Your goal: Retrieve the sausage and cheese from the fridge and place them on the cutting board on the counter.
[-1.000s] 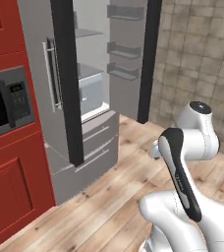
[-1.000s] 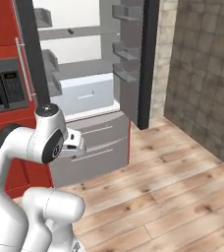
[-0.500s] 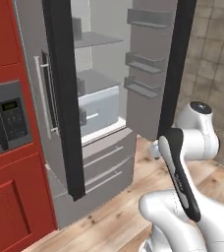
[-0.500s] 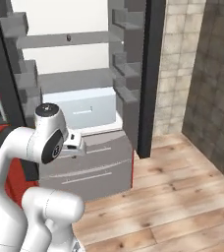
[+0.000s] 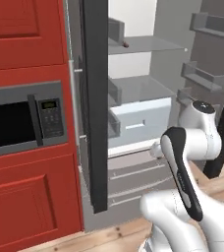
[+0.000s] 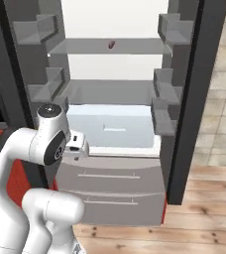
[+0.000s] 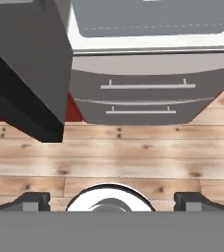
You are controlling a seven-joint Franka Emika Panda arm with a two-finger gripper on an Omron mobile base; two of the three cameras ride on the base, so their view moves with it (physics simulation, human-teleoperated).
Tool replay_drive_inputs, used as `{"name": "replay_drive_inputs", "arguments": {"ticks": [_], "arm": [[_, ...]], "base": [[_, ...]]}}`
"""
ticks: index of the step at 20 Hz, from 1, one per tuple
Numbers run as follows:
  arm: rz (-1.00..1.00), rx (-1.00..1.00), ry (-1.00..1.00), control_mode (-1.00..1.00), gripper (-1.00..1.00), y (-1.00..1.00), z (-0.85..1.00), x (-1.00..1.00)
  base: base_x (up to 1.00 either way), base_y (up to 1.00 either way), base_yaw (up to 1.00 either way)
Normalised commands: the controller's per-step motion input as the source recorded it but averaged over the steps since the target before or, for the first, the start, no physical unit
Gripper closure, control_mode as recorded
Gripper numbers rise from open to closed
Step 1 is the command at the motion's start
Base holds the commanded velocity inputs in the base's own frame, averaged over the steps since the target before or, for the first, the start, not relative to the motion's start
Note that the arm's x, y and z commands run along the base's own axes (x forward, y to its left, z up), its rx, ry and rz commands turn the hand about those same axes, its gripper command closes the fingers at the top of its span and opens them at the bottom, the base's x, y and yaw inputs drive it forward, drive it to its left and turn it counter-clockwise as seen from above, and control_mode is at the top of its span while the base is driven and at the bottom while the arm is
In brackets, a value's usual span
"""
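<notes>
The fridge [image 6: 110,188] stands open in front of me, both doors swung wide. A small dark red sausage [image 6: 111,44] lies on the upper shelf toward the back; in the left base view the sausage [image 5: 126,44] is a tiny dark spot on that shelf. The cheese, the cutting board and the counter are out of view. My gripper [image 7: 112,201] is open and empty, and it points down at the wooden floor in front of the fridge's bottom drawers [image 7: 148,98]. The arm is folded close to the base, well below the sausage's shelf.
The left fridge door [image 5: 94,108] stands edge-on beside a grey microwave [image 5: 20,120] set in red cabinets [image 5: 30,206]. The right door [image 6: 194,99] carries grey bins. A pale crisper drawer [image 6: 112,126] sits under the lower shelf. Wooden floor [image 7: 133,157] lies ahead.
The whole picture has shifted: the base has driven closer and turned to face the fridge, which now looks larger and centred. The arm keeps its folded pose and the gripper stays open.
</notes>
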Motion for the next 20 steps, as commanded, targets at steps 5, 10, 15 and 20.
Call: {"name": "replay_drive_inputs", "arguments": {"ticks": [5, 10, 15, 20], "arm": [[0.00, 0.00, 0.00, 1.00, -1.00, 0.00, 0.00, 0.00], [0.00, 0.00, 0.00, 1.00, -1.00, 0.00, 0.00, 0.00], [0.00, 0.00, 0.00, 1.00, -1.00, 0.00, 0.00, 0.00], [0.00, 0.00, 0.00, 1.00, -1.00, 0.00, 0.00, 0.00]], "base": [[0.53, -0.59, 0.35], [0.02, -0.40, 0.18], [0.46, -0.10, 0.07], [0.77, -0.12, 0.00]]}}
